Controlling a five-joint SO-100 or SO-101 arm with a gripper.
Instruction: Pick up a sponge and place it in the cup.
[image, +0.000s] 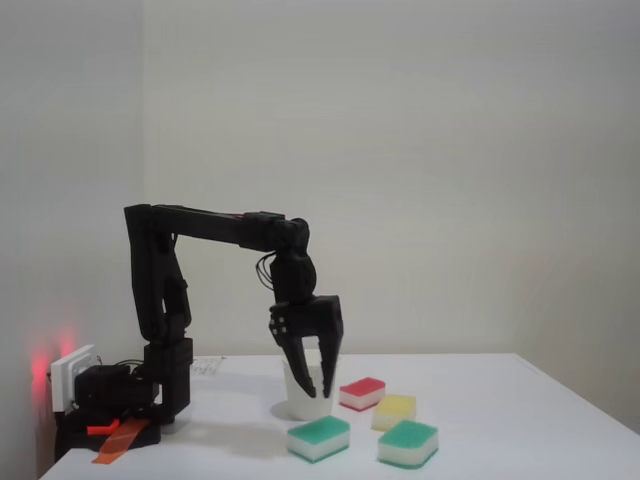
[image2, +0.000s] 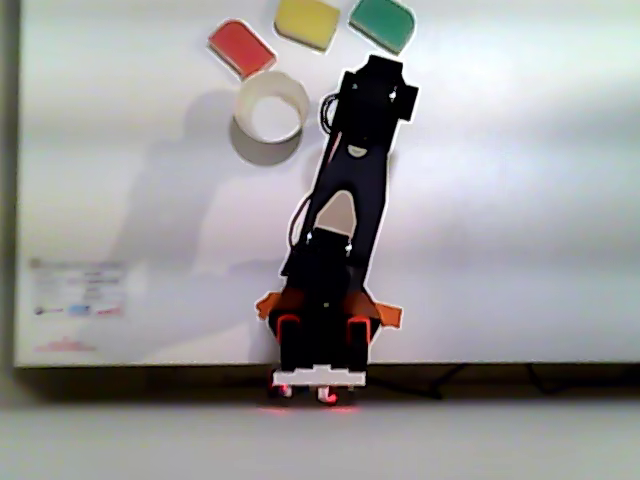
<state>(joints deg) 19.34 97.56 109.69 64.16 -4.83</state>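
White and empty, the tapered paper cup (image2: 271, 110) waits while the black gripper (image: 310, 385) hangs with jaws parted and nothing held, both green-topped white-based sponges (image: 319, 437) lying untouched on the table at the cup's five o'clock in the fixed view, so picking and placing remain

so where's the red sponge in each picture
Fixed view: the red sponge lies low, right of centre, just right of the cup.
Other view: the red sponge sits near the top edge, left of centre, just above the cup.
Shared landmark: the yellow sponge beside it.
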